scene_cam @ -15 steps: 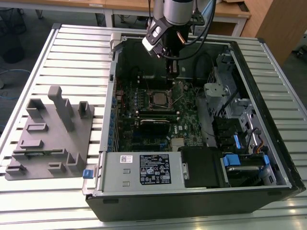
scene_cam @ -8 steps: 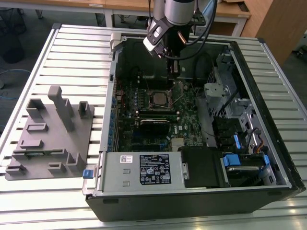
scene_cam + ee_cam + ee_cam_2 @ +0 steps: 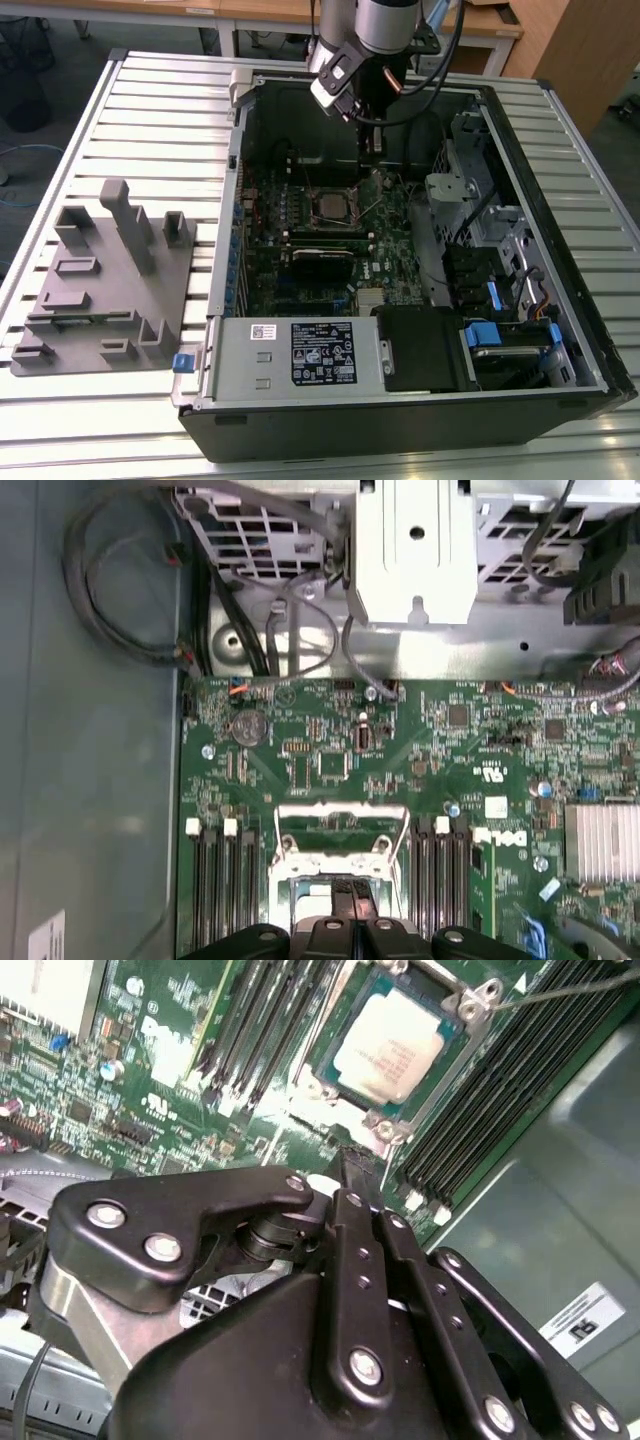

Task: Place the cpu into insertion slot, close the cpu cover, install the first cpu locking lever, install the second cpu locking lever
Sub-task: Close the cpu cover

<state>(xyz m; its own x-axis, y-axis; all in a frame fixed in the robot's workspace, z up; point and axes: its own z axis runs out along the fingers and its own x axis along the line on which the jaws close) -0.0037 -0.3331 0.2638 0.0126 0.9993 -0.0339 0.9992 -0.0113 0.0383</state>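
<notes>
In the exterior view my gripper [image 3: 372,148] hangs over one end of one open computer case [image 3: 560,330] on a slatted metal table [image 3: 150,100], with one grey fixture block [image 3: 100,300] beside the case toward the exterior view's left; the cpu [image 3: 329,206] is a single silver square down on the green board [image 3: 395,240], below me and apart from my tips. In the second wrist view my two fingers [image 3: 345,1250] are drawn tight together with nothing between them — I hold nothing — and past their tips the cpu lies seated in the insertion slot [image 3: 435,1075], with long black memory slots [image 3: 500,1090] along both its sides, while one thin wire locking lever [image 3: 570,990] slants away from the slot's corner. In the first wrist view the cpu cover [image 3: 340,810] shows as one silvery frame just beyond my fingertips [image 3: 345,900], green board visible through its window — it looks lifted off the chip, though how far it tilts I cannot tell; four white clips [image 3: 192,827] flank it, two to a side, and I count one coin battery [image 3: 248,727] and one finned heatsink [image 3: 600,840]
</notes>
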